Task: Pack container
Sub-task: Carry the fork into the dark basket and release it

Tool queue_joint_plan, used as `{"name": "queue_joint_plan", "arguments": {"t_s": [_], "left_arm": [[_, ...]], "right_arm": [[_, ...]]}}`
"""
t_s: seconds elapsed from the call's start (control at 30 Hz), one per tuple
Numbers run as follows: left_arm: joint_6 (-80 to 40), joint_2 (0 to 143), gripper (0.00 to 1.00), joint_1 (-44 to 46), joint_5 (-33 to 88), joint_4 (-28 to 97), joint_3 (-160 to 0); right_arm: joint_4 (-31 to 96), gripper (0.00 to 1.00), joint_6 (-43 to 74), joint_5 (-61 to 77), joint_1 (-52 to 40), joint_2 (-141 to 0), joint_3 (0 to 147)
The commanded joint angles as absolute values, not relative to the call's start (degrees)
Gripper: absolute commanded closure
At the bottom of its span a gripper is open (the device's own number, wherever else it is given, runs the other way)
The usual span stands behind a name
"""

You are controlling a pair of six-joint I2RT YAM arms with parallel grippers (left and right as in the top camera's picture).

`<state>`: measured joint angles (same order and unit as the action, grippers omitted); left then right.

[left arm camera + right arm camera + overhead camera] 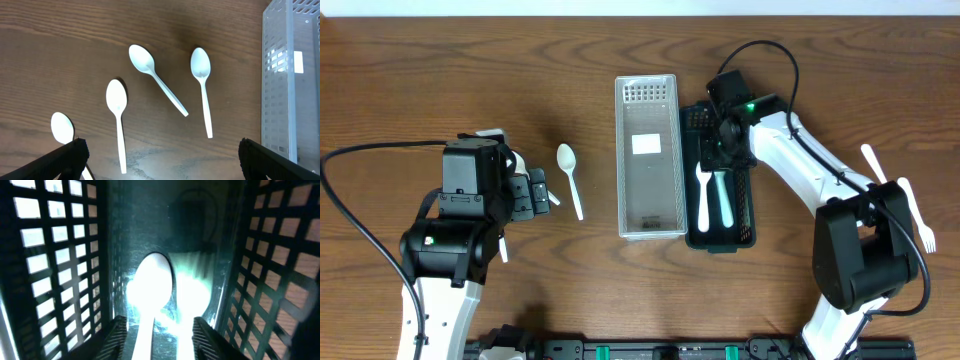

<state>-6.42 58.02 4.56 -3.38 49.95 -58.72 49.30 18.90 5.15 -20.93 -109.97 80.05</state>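
A black mesh container (748,215) stands right of centre and holds two white utensils (713,198) lying side by side. My right gripper (728,140) hovers over its far end. In the right wrist view it is open (161,337) and low inside the container (60,255). Under it lie a white spoon (152,290) and a second glaring utensil (192,290). My left gripper (535,190) is open (160,162) above the table. Several white spoons lie ahead of it (155,77) (202,87) (118,120). Several spoons show in the overhead view.
A clear perforated container (648,160) stands next to the black one on its left. It also shows in the left wrist view (290,75). Two white forks (912,205) (872,162) lie at the far right beside the right arm's base.
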Motion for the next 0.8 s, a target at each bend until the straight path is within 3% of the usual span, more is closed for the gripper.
{"name": "queue_joint_plan", "arguments": {"t_s": [0.0,0.27,0.53,0.77], "left_arm": [[-6.9,58.1,0.02,4.3,-3.6,50.2,-59.5],[-6.9,58.1,0.02,4.3,-3.6,50.2,-59.5],[-6.9,58.1,0.02,4.3,-3.6,50.1,-59.5],[-7.0,58.1,0.02,4.3,-3.6,50.2,-59.5]], "right_arm": [[49.4,0.49,19.1,4.8,-21.4,-109.0,80.9],[57.2,0.49,17.5,3.2,-16.8,-100.6,92.6],[62.8,0.17,4.5,3.2,0.8,-91.1,97.5],[67.1,0.09,-10.0,3.1,17.4,-95.7,96.2]]}}
